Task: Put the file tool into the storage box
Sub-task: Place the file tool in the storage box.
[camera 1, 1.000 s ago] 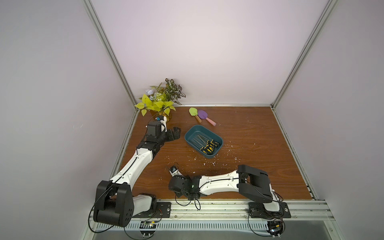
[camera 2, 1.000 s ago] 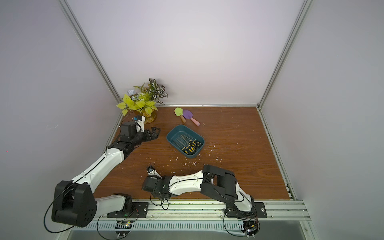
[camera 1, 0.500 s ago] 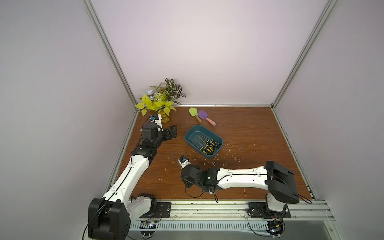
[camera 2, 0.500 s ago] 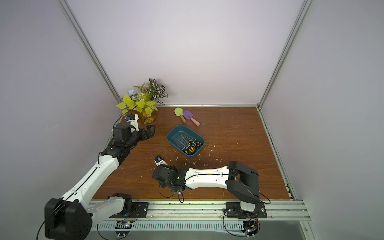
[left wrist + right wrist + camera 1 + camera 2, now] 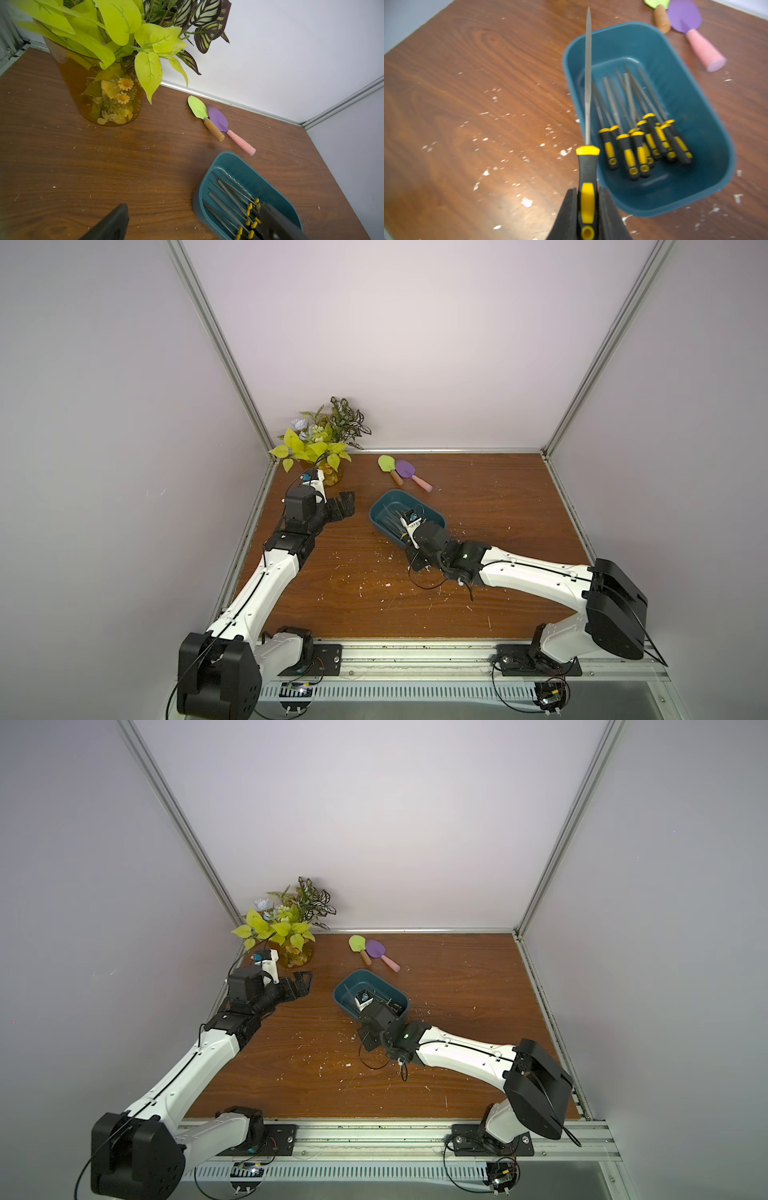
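My right claw [image 5: 587, 190] is clamped on the black-and-yellow handle of a slim grey steel file tool [image 5: 587, 116]. Its blade points ahead across one long rim of the shallow dark teal plastic storage box [image 5: 691, 87]. In both top views this claw sits over the box's 5 o'clock end. More yellow-handled files [image 5: 633, 145] lie inside. My left claw [image 5: 347, 506] hangs spread wide and empty at the box's 9 o'clock. A green trowel [image 5: 386, 464] and a purple trowel [image 5: 405, 468] lie at its 12 o'clock.
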Controlling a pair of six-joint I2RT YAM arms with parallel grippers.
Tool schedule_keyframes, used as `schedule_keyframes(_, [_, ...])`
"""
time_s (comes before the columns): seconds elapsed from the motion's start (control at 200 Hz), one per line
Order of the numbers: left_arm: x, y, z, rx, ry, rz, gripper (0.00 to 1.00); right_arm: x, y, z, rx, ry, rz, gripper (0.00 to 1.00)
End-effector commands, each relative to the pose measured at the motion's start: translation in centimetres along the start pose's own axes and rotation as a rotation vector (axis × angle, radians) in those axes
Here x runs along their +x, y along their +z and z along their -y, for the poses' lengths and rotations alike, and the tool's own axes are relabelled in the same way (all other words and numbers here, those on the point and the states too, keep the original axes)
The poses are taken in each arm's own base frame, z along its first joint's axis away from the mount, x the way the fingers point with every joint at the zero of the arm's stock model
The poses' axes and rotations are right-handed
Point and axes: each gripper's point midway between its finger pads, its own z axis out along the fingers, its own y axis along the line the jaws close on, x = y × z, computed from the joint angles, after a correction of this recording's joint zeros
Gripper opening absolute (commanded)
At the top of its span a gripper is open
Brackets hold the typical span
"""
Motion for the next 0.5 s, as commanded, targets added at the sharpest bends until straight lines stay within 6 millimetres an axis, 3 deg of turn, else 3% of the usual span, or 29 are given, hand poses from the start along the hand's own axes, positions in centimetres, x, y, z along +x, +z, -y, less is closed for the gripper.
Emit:
schedule_keyframes(0.0, [0.2,0.4,0.3,0.027,-0.010,-0.006,1.00,-1.2,0.0,0.8,-0.044,-0.054,0.031,0.14])
schedule_keyframes(0.195, [0.7,0.8,0.8,0.038,-0.001,-0.026,1.00,-0.7,1.9,3.7,-0.015,-0.063,-0.007,0.14])
schedule_keyframes(0.38, [1.1,1.0,1.0,0.027,0.018,-0.032,1.00,-0.1,3.2,3.7,-0.037,-0.071,-0.048,0.19])
schedule_keyframes(0.45, [1.1,0.9,0.9,0.016,0.024,-0.027,1.00,0.1,3.5,3.6,-0.041,-0.067,-0.058,0.25])
schedule_keyframes(0.495, [1.2,0.9,0.8,0.008,0.028,-0.026,1.00,0.1,3.6,3.6,-0.041,-0.063,-0.060,0.36])
